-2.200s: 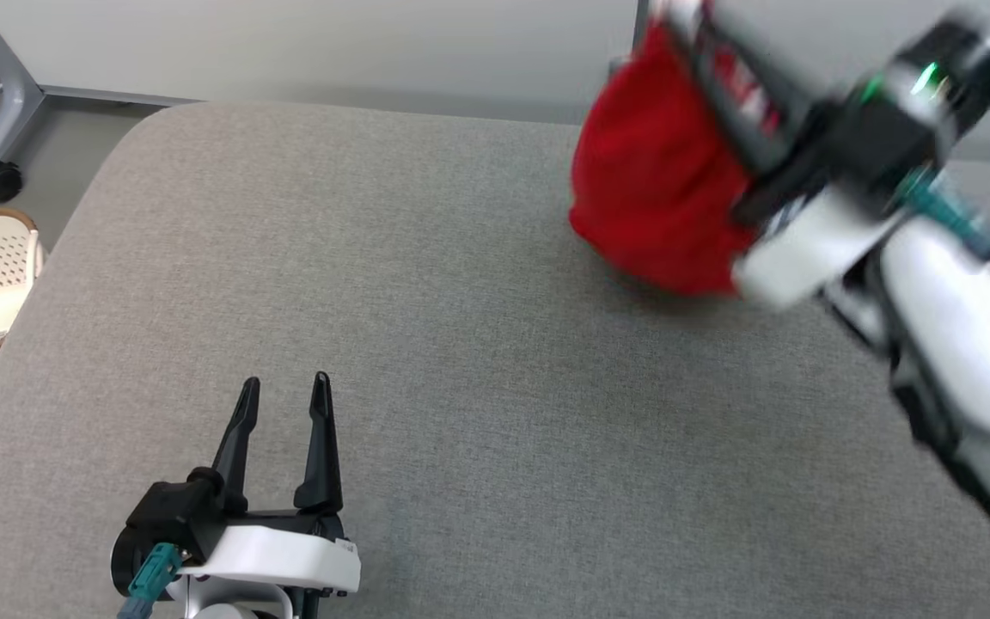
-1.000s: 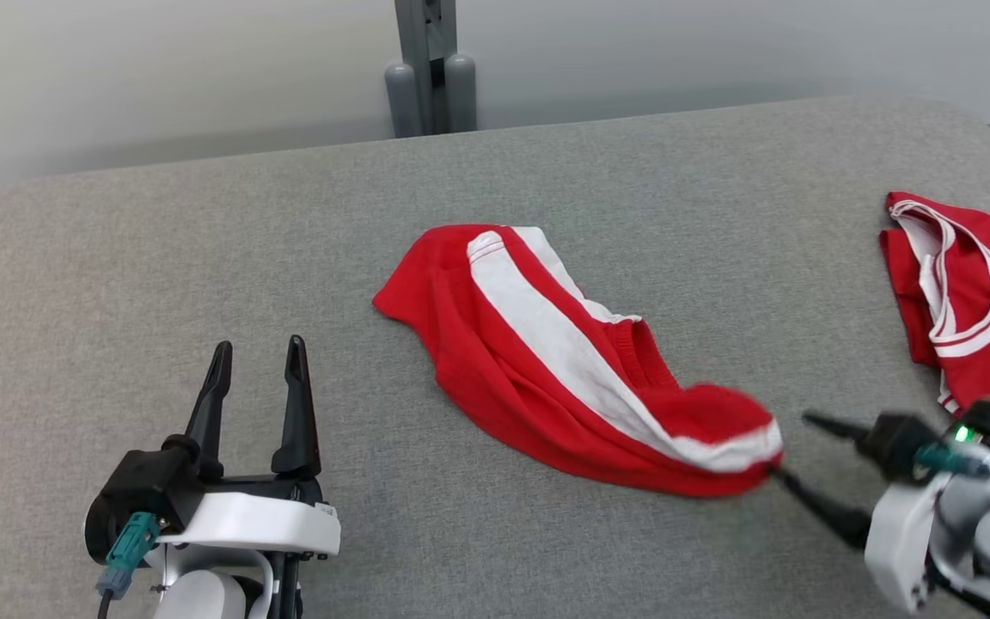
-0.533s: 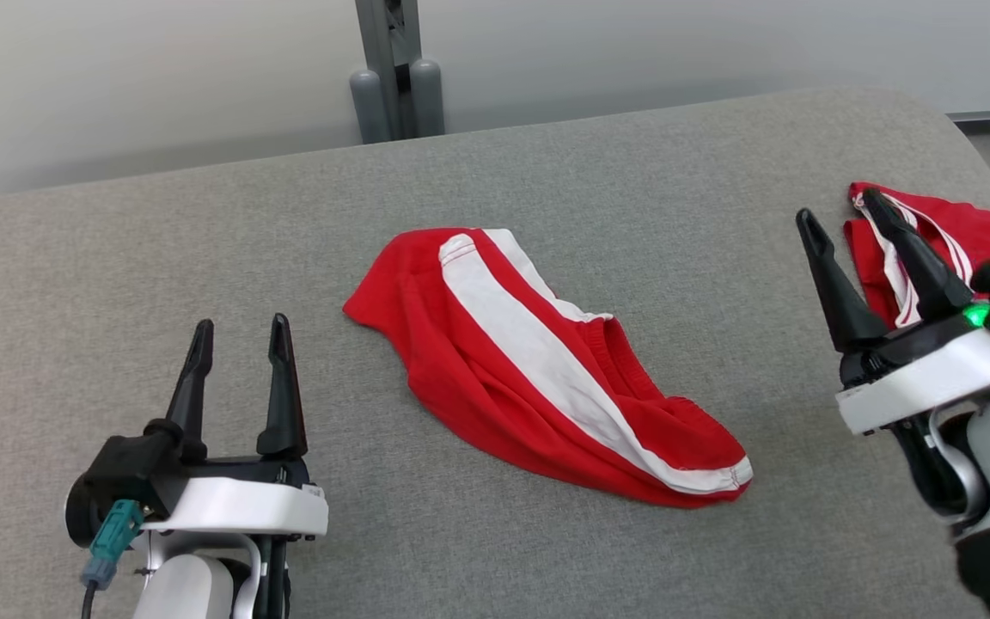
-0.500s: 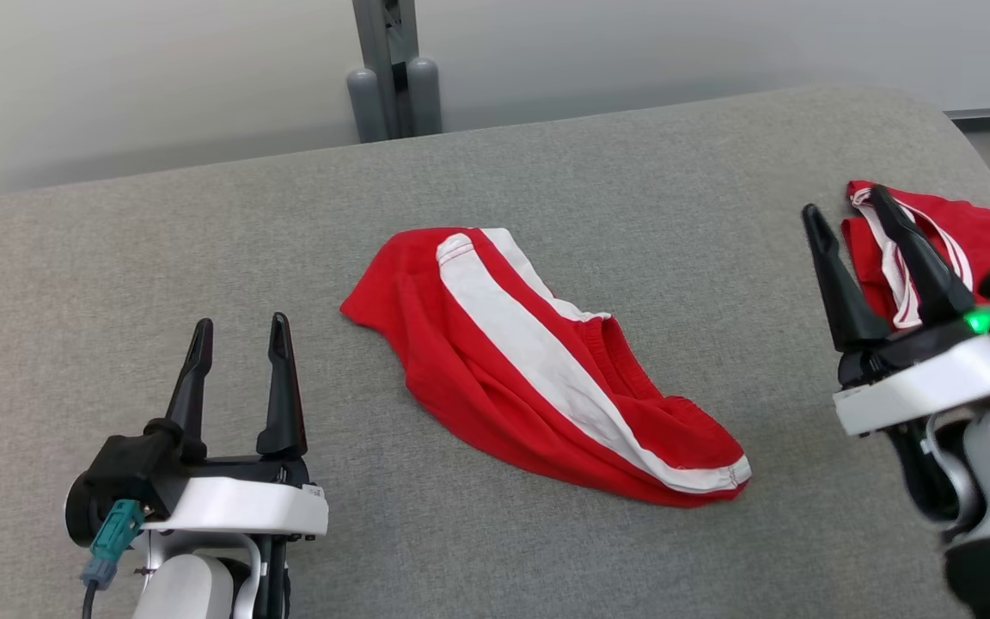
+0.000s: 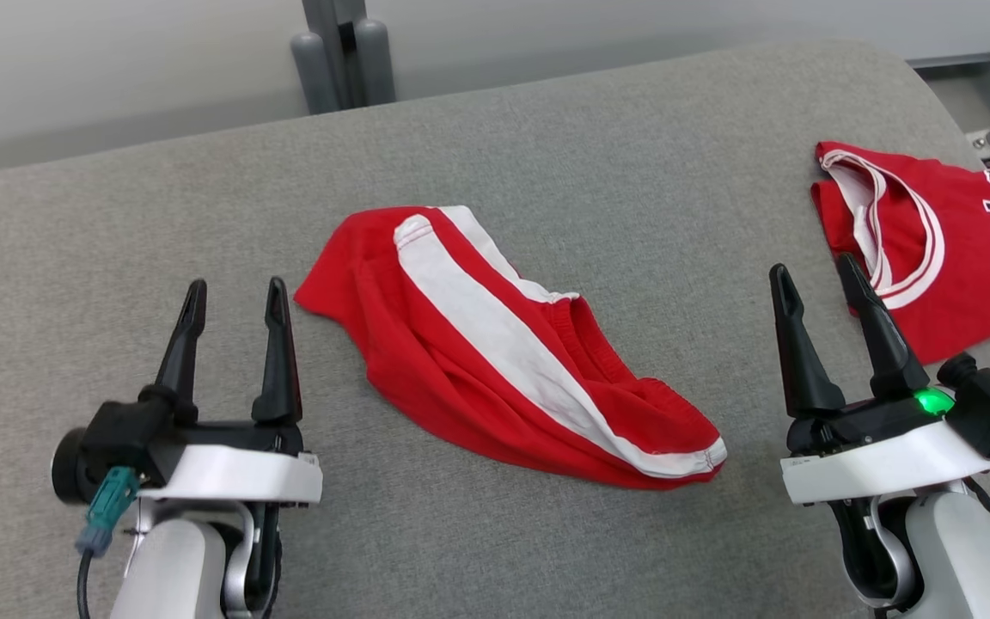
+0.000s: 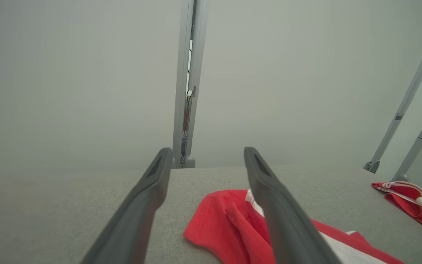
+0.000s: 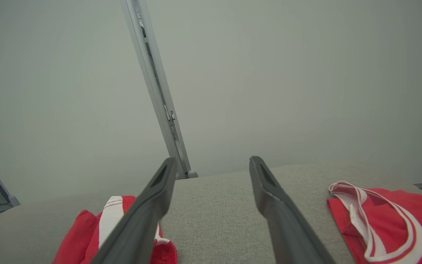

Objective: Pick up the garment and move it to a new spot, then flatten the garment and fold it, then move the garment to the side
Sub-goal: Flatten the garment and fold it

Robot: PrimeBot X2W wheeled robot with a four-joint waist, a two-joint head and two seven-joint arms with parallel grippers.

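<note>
Holding my left gripper [image 5: 235,285] and right gripper [image 5: 813,266] spread wide and empty above the front edge of the padded surface [image 5: 632,137]. The white-striped red garment [image 5: 495,361] is lying crumpled between them, mid-surface, bare padding running free toward the far edge. A red jersey [image 5: 959,258] is lying at the right edge; the head view is showing its lettering, the left wrist view two slanted metal legs [image 6: 401,108] beyond.

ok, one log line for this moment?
phase: pre-flatten | red garment with white stripe: crumpled, centre of grey fabric surface | left gripper: jaws open, empty | right gripper: jaws open, empty
</note>
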